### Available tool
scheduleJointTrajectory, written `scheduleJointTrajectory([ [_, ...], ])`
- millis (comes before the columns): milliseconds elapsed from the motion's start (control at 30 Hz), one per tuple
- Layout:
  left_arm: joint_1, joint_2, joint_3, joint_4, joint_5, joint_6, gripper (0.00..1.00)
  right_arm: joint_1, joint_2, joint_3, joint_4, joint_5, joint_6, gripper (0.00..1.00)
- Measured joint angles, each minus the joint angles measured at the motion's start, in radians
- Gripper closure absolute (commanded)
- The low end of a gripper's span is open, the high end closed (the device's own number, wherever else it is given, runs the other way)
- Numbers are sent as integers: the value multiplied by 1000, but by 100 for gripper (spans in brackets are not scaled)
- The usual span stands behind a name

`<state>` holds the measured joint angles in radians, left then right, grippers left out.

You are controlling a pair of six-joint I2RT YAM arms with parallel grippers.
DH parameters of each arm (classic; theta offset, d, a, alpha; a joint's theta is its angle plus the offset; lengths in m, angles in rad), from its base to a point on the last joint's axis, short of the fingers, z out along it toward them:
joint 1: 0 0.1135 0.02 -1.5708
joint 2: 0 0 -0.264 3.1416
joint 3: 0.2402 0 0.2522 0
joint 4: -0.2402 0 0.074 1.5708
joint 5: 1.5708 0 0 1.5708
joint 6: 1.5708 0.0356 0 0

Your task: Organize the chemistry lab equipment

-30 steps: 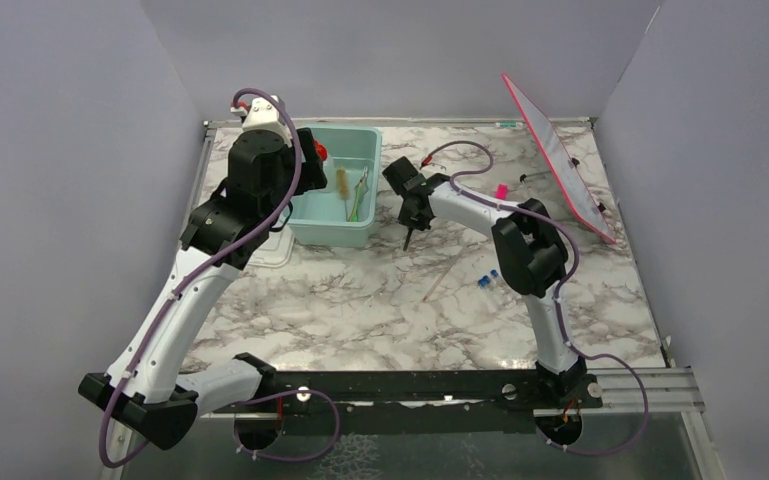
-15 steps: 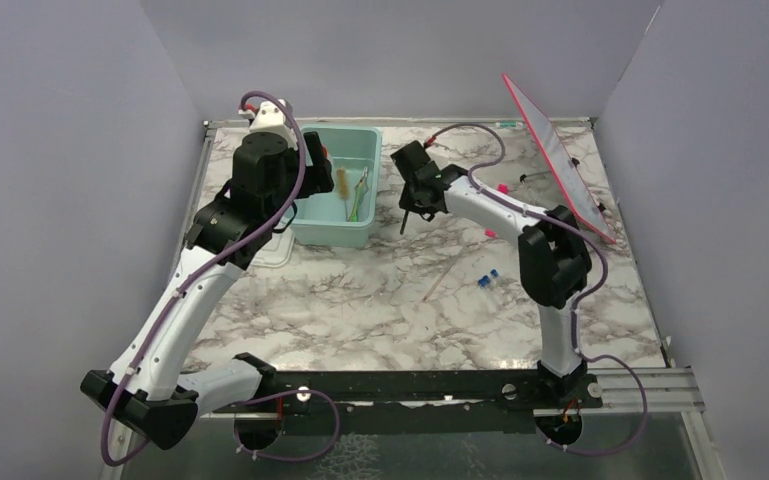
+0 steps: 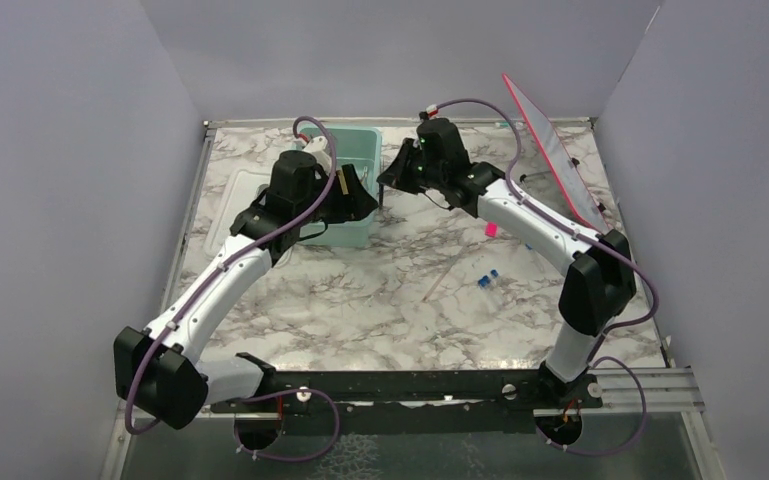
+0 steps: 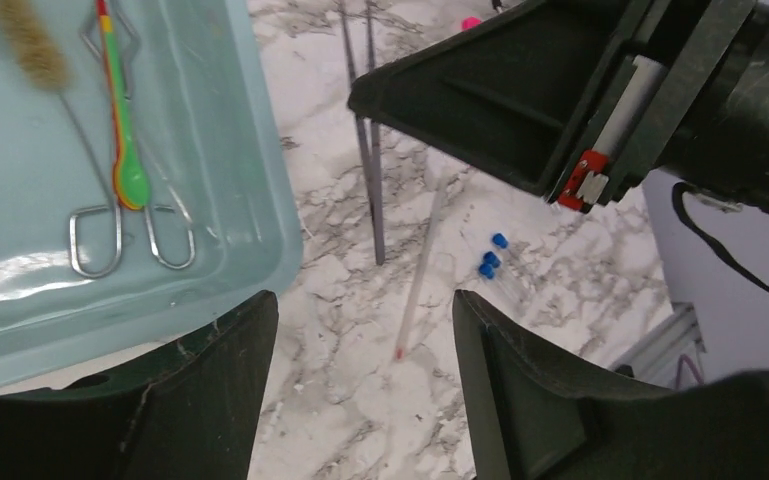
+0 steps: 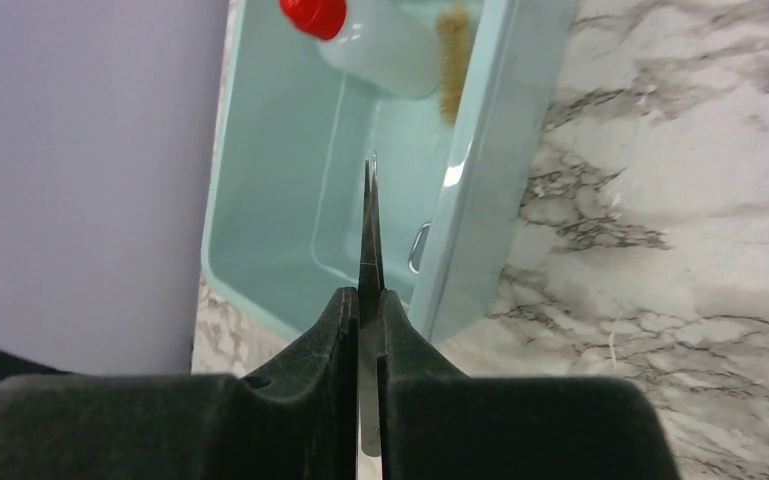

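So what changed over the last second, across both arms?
The left gripper swung right from the far-left corner of the teal tub to its near-right side, now open and empty; the squeeze bottle lies in the tub. The right gripper, shut on a thin dark tool, moved back and left to the tub's right rim. The blue-capped vials and thin clear rod stayed put.

Glossy teal plastic tub (image 4: pixel 260 180); translucent plastic bottle (image 5: pixel 380 45); smooth marbled table (image 4: pixel 360 400).
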<state>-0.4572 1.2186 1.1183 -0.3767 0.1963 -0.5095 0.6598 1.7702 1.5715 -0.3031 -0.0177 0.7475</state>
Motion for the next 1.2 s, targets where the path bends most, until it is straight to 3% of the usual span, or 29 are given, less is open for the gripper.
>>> scheduleJointTrajectory([
  [200,4,47,-50,126,97,-90,53,0,-9,-39,51,-138,9,98],
  [467,5,82,-56,187,106,-126,80,0,-48,-46,109,-221,27,97],
  [533,5,87,-57,193,106,-127,91,0,-50,-47,119,-233,29,95],
  [600,5,87,-57,202,107,-125,100,0,-50,-49,126,-238,30,86],
  [700,5,87,-58,212,107,-115,100,-1,-51,-51,130,-242,28,64],
  [833,18,87,-59,217,105,-88,100,-1,-69,-61,129,-238,18,49],
  [1200,85,153,-3,142,8,74,100,-1,-257,-166,130,-111,-60,47],
])
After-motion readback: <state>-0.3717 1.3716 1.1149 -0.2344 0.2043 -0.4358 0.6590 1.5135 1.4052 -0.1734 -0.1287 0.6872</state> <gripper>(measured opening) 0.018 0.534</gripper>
